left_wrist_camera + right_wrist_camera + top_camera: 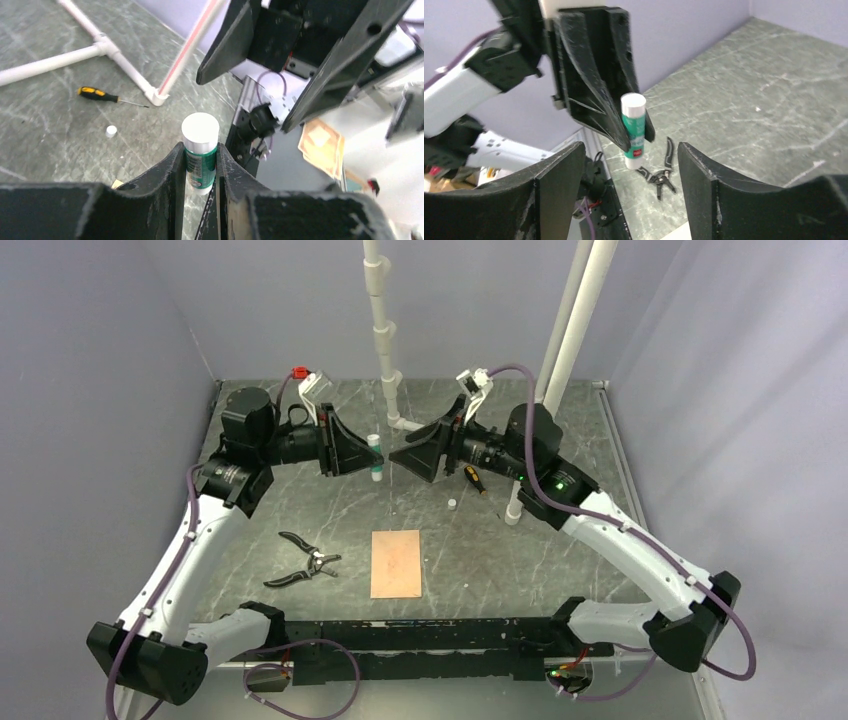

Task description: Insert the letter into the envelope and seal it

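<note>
where the paper is: one tan paper piece (396, 563) lies flat on the table (560, 540), lower middle of the top view, well apart from both grippers. Nothing's touching it.
envelope or letter?: honestly can't tell. No flap or seams show from above, and there's no second sheet anywhere, so it's probably the envelope with the letter already inside, but that's a guess.
container contents: if it is the envelope, what's inside is hidden.
how it'll handle: thin, light and floppy, and lying dead flat, so fingers will struggle to get under it. Best bet is an edge or corner, or pinning it with one finger while the other arm works. It creases easily.
left gripper (362, 455): jaws narrow, clamped on a glue stick (200, 150), held mid-air at the upper middle of the top view with its white end toward the wrist camera.
glue stick feel: rigid, smooth plastic tube, a bit slippery, gripped around its green label.
right gripper (629, 150): jaws wide, holding nothing, facing the stick just beside it.
loose bits: a small white cap-like thing (452, 504) right of centre, pliers (303, 562) left of the paper, and a screwdriver (473, 478) under the right arm.
</note>
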Motion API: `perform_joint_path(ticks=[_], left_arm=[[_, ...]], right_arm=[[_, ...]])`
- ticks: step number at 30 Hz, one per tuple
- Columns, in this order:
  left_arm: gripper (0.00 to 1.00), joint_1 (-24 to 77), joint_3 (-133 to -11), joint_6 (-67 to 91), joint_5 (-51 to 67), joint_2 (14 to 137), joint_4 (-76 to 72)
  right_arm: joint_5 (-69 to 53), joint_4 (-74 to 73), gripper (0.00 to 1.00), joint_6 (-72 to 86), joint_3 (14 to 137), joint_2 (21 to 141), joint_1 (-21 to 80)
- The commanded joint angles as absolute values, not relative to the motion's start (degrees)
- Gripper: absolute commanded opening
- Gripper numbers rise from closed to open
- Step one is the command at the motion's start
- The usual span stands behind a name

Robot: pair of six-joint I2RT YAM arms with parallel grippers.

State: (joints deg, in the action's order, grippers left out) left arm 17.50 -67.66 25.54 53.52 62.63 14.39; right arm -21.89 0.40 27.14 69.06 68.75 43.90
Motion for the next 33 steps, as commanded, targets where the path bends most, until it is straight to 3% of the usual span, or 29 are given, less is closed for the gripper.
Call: perform_joint_path(ticks=[1,5,15,20,26,30,33], left_arm=[[0.02,17.75,-71.55,17.66,71.5,62.9,13.23],[0.02,17.75,-74.18,15.53,76.69,63.77,16.29],[0.02,17.75,-75.8,14.28,79.65,65.0,17.89],[0.02,17.75,-77.19,11.4,78.04,65.65,22.04],[0.02,17.75,-78.06,9.17,65.32,65.66,25.77],[0.02,17.75,-76.58,11.48,64.23,65.31,22.45],[0.02,17.75,-76.82,11.57,64.46,65.47,22.38]], right_arm=[[-30.38,-3.32,0.67,26.48,75.08,68.33,44.04],[-36.99,-7.6,0.48,29.64,82.52,74.27,44.03],[-41.9,-3.7,0.49,30.91,83.55,76.61,44.12],[-38.31,-4.5,0.39,31.38,84.69,77.43,44.21],[-27.36,-8.61,0.24,33.26,85.82,79.03,44.45],[-25.68,-8.23,0.23,35.0,85.12,80.05,45.12],[-24.13,-7.33,0.35,36.07,84.81,80.18,45.77]])
